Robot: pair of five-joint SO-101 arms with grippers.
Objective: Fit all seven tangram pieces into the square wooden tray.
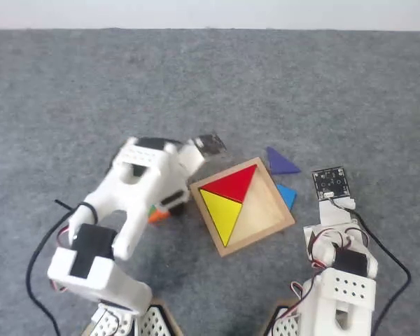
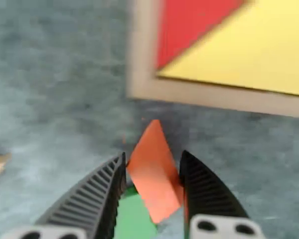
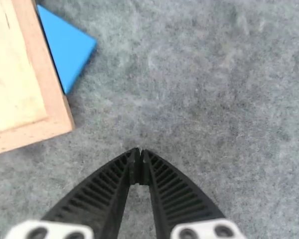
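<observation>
Left tool [image 2: 153, 155] tight around orange piece [image 2: 152, 185], arm extended forward; right tool [image 3: 139, 152] fully closed.

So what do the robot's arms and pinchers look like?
The left arm and right arm are chunky white plastic shells with black motor blocks. Thin black cables loop beside each. The left gripper and right gripper both have pointed black fingers with ridges, on white bases with round holes.

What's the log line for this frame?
left gripper: shut on orange piece | right gripper: shut | tray: red triangle, yellow triangle in | blue piece, purple piece: outside
</observation>
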